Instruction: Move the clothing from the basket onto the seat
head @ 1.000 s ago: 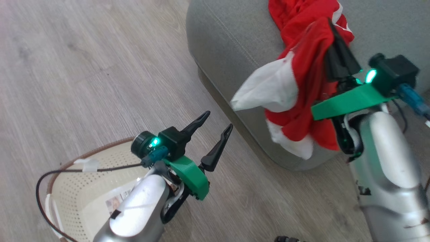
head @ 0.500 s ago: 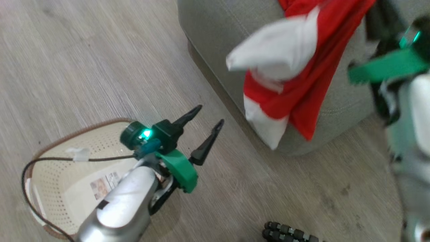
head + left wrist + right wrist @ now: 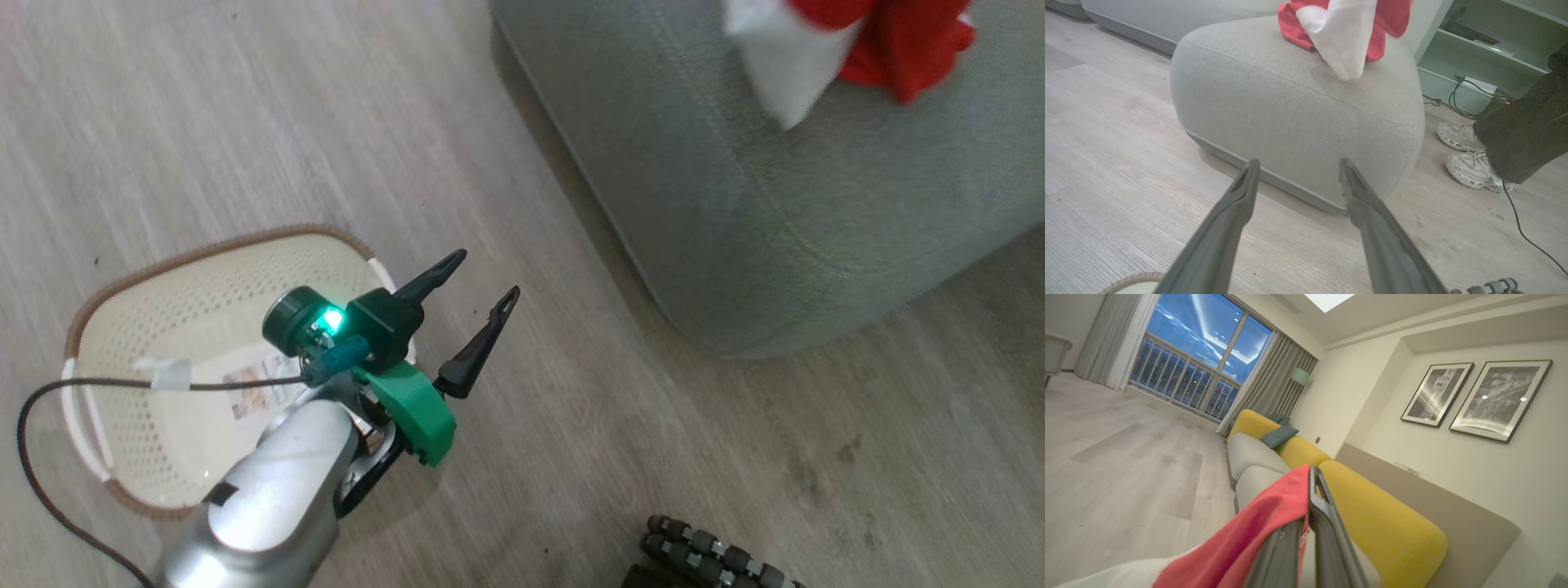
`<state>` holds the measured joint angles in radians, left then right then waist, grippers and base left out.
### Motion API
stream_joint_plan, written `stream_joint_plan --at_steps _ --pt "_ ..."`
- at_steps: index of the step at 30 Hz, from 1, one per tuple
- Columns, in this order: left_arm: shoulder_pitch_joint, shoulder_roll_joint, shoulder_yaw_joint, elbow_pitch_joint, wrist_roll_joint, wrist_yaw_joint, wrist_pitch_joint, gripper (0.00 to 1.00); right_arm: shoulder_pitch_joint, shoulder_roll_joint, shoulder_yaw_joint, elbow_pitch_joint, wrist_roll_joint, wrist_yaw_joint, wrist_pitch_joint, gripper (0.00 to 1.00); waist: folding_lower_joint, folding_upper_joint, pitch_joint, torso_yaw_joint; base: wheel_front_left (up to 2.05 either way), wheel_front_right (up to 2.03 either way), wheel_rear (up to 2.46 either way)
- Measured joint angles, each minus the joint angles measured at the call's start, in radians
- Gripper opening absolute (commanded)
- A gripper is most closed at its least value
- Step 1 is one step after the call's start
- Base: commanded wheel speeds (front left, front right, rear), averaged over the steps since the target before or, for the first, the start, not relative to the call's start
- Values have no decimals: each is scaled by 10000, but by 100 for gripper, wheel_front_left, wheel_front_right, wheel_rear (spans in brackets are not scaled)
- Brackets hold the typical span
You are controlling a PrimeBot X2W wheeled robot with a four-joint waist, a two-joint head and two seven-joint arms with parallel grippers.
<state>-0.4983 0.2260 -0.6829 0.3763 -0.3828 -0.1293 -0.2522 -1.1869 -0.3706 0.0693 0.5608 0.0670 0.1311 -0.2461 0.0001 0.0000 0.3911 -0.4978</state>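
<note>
The cream perforated basket (image 3: 204, 269) stands on the wooden floor at the lower left; I see only a label sticker inside it. My left gripper (image 3: 487, 273) hovers over the basket's right rim, open and with nothing in it, pointing at the grey-green seat (image 3: 735, 204). The same left gripper (image 3: 1298, 163) faces the seat (image 3: 1290, 102) in the left wrist view. The red clothing (image 3: 1392, 16) with its white piece (image 3: 1343, 36) hangs over the seat's top. In the right wrist view my right gripper (image 3: 1310, 486) is shut on the red clothing (image 3: 1257, 531), held up in the air.
A person's pale shoes (image 3: 1466, 155) and dark trouser leg (image 3: 1527, 134) stand on the floor right of the seat. Behind them are shelves (image 3: 1494, 49) with cables. My base's rollers (image 3: 718, 559) show at the bottom. A yellow sofa (image 3: 1380, 514) runs along the wall.
The head camera has shifted. My right gripper has carried the clothing up and farther over the seat, out of the head view. The left gripper stays open by the basket.
</note>
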Motion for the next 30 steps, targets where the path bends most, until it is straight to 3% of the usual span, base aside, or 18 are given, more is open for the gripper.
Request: stream_joint_plan --at_steps 6,11,17,20,23,24,26,27,30 --pt "-308 150 -295 -12 4 0 0 100 -2261 -1037 -1183 1034 -754 0 625 0 -1 0 573 623 0 0 0" --pt "-528 198 -508 -52 -2 0 0 100 -3013 -1705 -2336 1513 -1475 0 1114 0 0 0 1126 1171 0 0 0" --pt "-856 349 -1057 -127 38 0 0 100 -2501 -1916 -4610 2345 -1739 0 1235 0 0 0 1762 1848 0 0 0" --pt "-882 403 -1037 -140 27 0 0 100 -1377 -1883 -5919 2926 -2176 0 1335 0 0 0 2141 2213 0 0 0" --pt "-922 403 -1022 -142 27 0 0 100 -522 -1845 -6587 3394 -2109 0 1066 0 0 0 2321 2431 0 0 0" --pt "-924 401 -1047 -142 27 0 0 100 -255 -1837 -6615 3591 -1954 0 882 7 -1 0 2353 2483 0 0 0" --pt "-923 407 -1078 -136 27 0 0 100 240 -1793 -6617 3996 -1639 0 500 81 -1 0 2390 2518 0 0 0" --pt "-924 418 -1076 -128 25 0 0 100 456 -1745 -6636 4182 -1430 0 341 100 -1 0 2396 2508 0 0 0" --pt "-942 451 -1034 -77 -56 0 0 100 1185 -1615 -6562 4627 -1003 0 52 100 -1 0 2351 2440 0 0 0"
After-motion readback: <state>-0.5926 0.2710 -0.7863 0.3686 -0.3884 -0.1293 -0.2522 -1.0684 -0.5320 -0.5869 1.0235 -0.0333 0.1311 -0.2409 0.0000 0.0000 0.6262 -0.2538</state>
